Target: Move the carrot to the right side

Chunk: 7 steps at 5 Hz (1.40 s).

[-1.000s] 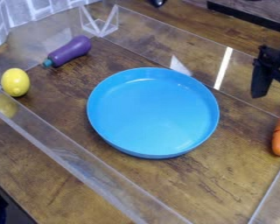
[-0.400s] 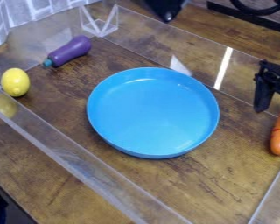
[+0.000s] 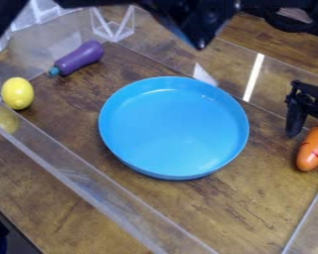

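Tool point(image 3: 309, 121) lowered toward carrot point(image 3: 312, 150) (jaws spread, empty); carrot more exposed.

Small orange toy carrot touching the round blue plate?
Apart. The camera view shows bare wooden table between the small orange toy carrot and the round blue plate rim.

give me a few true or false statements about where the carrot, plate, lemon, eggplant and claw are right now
1. The carrot lies on the blue plate. False: it lies on the table, right of the plate.
2. The lemon sits left of the plate. True.
3. The claw is shut on the eggplant. False: it is open, just above the carrot, far from the eggplant.
4. The plate has nothing on it. True.
5. The eggplant lies at the right edge. False: it lies at the upper left.
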Motion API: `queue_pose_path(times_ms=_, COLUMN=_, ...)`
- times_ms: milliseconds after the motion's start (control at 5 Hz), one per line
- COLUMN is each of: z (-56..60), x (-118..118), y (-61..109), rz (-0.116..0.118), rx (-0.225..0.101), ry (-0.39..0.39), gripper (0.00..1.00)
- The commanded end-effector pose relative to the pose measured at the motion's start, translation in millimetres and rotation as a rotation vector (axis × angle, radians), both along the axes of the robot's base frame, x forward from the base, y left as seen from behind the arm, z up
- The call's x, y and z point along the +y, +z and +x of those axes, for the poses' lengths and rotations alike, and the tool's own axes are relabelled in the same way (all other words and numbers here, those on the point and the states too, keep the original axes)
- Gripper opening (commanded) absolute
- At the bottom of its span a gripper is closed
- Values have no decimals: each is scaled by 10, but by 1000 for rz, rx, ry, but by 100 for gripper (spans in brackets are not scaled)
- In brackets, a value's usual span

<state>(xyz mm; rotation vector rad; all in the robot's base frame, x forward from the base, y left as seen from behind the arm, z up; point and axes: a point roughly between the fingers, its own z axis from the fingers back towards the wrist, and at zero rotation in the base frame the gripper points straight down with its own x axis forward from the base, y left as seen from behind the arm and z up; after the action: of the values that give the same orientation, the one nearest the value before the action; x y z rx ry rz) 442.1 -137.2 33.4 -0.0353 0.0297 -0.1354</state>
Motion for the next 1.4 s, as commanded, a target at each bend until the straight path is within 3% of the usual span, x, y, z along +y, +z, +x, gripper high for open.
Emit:
queue_pose_path(times_ms=0, z=62, x=26, y=190, rz=-24, rx=-55, ry=-27, gripper=0)
queue_pose_path(times_ms=400, z=-79, x=268, y=409, rz=2, rx=-41, ry=-101, gripper=0)
queue_pose_path(times_ms=800, z=-70, x=280, y=702, rz=27, rx=-48, ry=-29, gripper=0)
queue_pose_path(times_ms=1000, z=-72, x=448, y=977, rz=41, rx=-82, ry=9, gripper=0)
queue_pose_path(times_ms=1200, z=-190, x=727, y=1369, rz=67, rx=-133, ry=74, gripper=0)
